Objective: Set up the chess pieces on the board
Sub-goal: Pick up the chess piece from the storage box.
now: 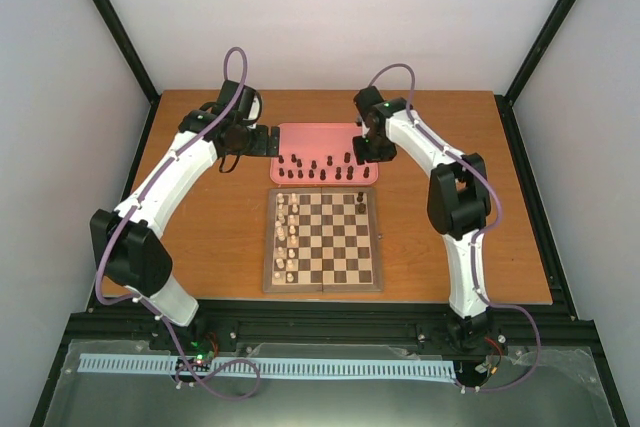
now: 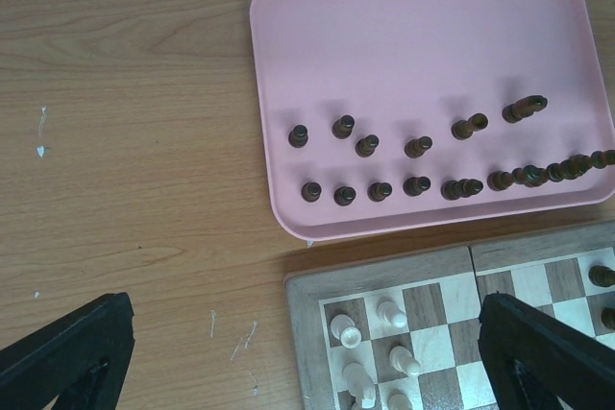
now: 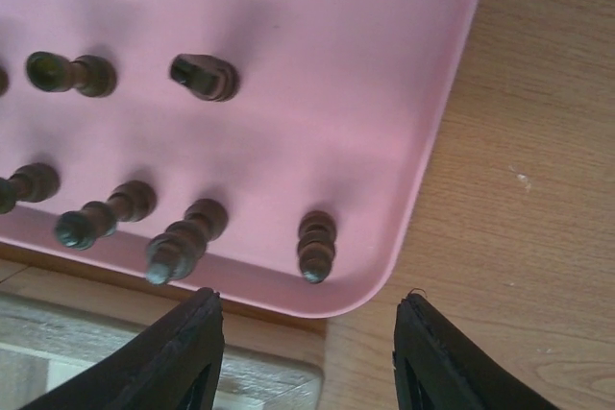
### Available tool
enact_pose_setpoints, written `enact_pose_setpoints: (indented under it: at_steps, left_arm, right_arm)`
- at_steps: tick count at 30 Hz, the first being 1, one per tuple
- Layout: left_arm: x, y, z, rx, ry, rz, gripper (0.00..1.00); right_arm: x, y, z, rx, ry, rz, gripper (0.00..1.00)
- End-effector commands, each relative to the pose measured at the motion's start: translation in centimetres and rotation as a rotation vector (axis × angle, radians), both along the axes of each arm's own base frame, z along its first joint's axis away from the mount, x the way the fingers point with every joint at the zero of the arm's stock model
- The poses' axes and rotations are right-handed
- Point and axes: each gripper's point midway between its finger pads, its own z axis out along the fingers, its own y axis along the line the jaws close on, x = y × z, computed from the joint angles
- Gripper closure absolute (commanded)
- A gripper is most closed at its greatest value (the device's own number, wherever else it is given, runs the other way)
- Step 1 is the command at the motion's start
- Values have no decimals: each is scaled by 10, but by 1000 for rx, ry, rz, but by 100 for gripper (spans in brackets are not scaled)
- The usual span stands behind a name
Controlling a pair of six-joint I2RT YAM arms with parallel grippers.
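Right wrist view: the nearest of the dark chess pieces (image 3: 315,245) stands in the near right corner of the pink tray (image 3: 384,93). It is straight ahead of my right gripper (image 3: 307,348) and in line with the gap between the fingers. Its long axis is upright, so it shows from above as stacked turned rings of glossy dark wood on a round foot. Its neighbours stand close on its left in the same row.

My right gripper is partly open and holds nothing. The black fingers hang over the tray's rounded lip, which looks smooth and moulded. I judge this arm the nearer one.

My left gripper (image 2: 307,333) is spread fully, empty, and off toward the tray's left end.

Most dark pieces stand in two rows in the tray. A few are on the right side of the board (image 2: 307,333), a checked wooden square with a brown border, opposite the white pieces (image 2: 389,312). Around both lies the grained wooden table (image 3: 538,189).
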Motion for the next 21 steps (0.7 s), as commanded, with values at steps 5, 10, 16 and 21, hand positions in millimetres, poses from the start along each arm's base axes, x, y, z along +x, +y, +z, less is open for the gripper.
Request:
enact_pose_setpoints:
  at_steps: [5, 10, 16, 21]
  left_arm:
    - [-1, -2, 6, 4, -16, -14, 0]
    - [1, -3, 4, 8, -12, -16, 0]
    - [3, -4, 3, 12, -7, -18, 0]
    - [6, -4, 3, 22, -7, -22, 0]
  right_arm:
    - [3, -3, -17, 10, 42, 12, 53]
    - [1, 0, -29, 23, 76, 23, 53]
    - [2, -1, -39, 13, 91, 19, 55]
    - [7, -1, -47, 11, 101, 14, 58]
